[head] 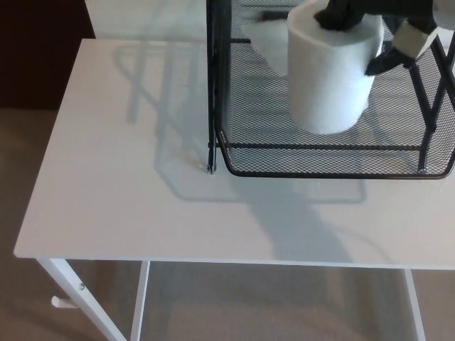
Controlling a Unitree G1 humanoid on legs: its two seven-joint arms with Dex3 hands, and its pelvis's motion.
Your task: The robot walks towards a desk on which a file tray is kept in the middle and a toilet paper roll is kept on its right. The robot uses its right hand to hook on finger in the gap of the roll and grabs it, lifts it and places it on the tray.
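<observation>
A white toilet paper roll stands upright over the mesh floor of the black wire file tray, at the top right of the head view. My right hand is on top of the roll, a finger hooked down into its core and other fingers against its right side. Whether the roll rests on the mesh or hangs just above it I cannot tell. My left hand does not show.
The tray stands on a white desk, whose front edge runs across the lower part of the picture. The tray's black uprights rise at its left corner. Beige carpet lies to the left and below.
</observation>
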